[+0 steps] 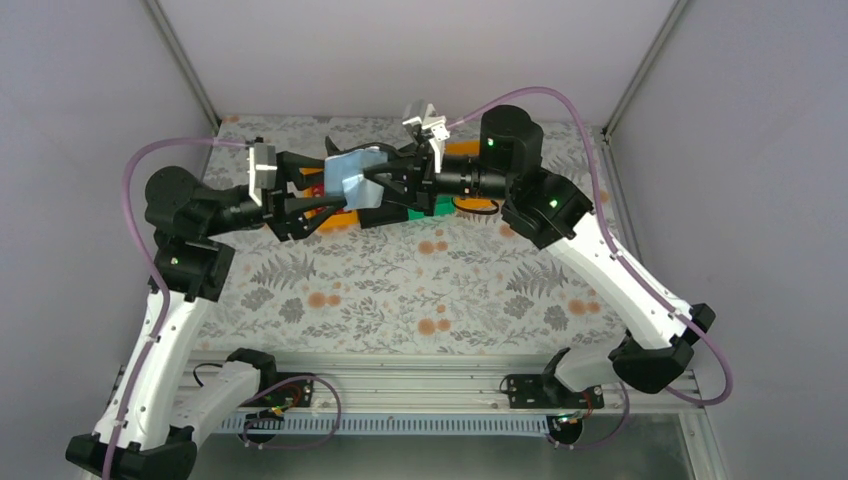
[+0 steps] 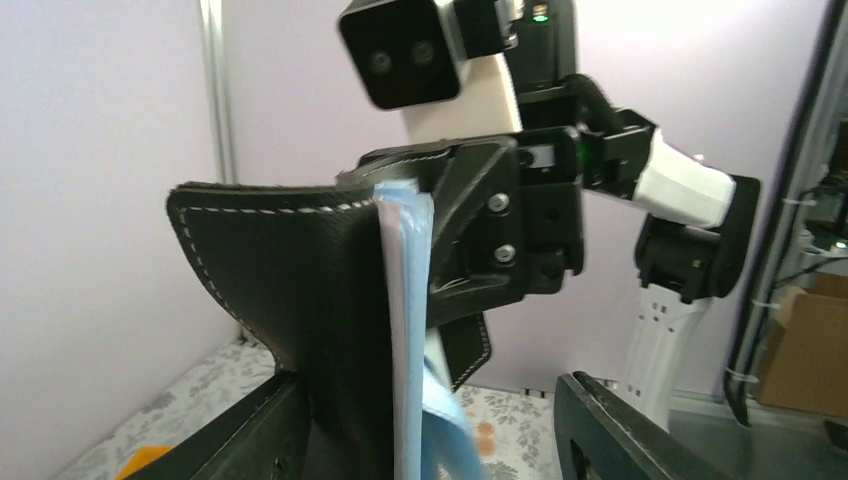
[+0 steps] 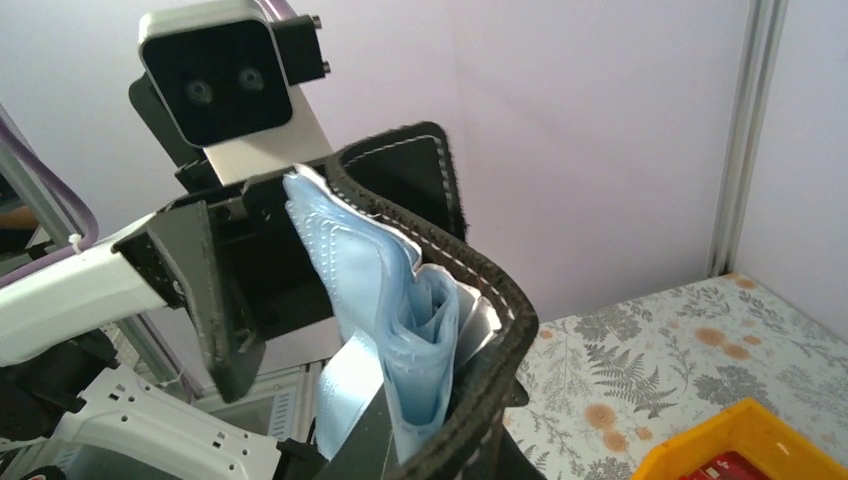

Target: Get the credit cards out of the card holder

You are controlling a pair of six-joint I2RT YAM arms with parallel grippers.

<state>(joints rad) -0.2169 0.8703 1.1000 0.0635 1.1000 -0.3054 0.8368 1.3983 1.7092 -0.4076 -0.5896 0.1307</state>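
Black card holder point(image 2: 290, 290) (blue lining showing) hangs aloft, pinched by right gripper point(image 1: 383, 186).

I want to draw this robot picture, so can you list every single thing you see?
card holder: one, black with white stitching, held up between the arms
soft cloth: crumpled, pale blue-grey, tucked inside the card holder
orange bin: at least one, orange, on the table under the arms
green bin: one, green, under the arms, mostly hidden
table: one, grey flowery cloth, under everything
cables: two, purple, one along each arm
left hand: one, black, open, a finger either side of the card holder
right hand: one, black, shut on the card holder's edge
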